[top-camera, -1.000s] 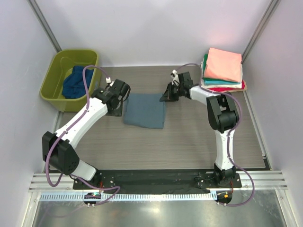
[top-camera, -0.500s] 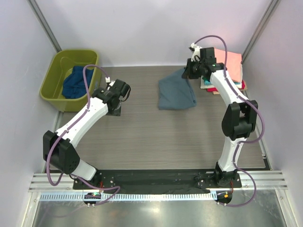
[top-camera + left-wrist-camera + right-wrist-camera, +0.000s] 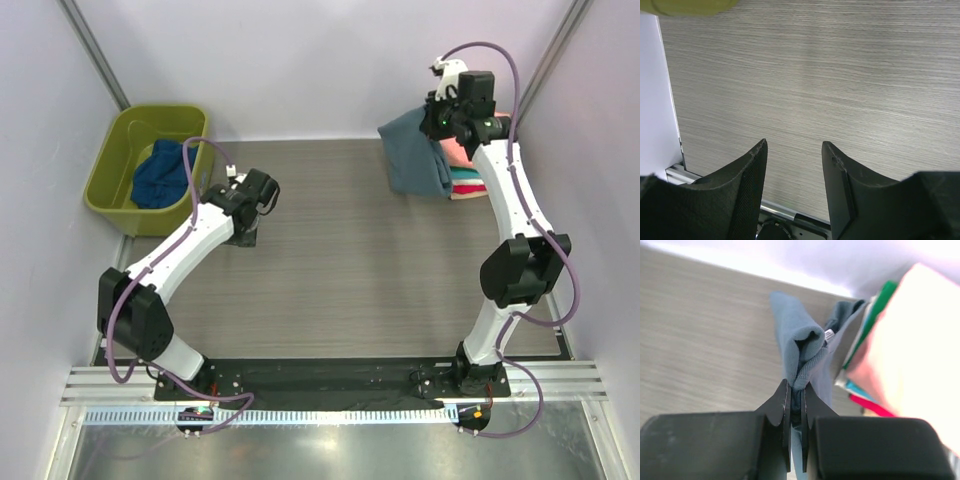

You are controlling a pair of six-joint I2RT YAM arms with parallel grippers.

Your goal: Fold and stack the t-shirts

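The grey-blue t-shirt (image 3: 801, 345) is gripped along a bunched edge by the right tool (image 3: 795, 390) and is held up at the far right, beside the stack of folded t-shirts (image 3: 468, 180) (salmon pink on top). The left tool (image 3: 794, 152) is held released, with nothing between its jaws, over the counter (image 3: 840, 75). A navy t-shirt (image 3: 160, 175) is seen in the olive-green tub (image 3: 108, 170).

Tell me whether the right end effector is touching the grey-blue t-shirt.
Touching. The right wrist view shows the right end effector clamped shut on a fold of the grey-blue t-shirt, with the cloth pinched between its fingers.
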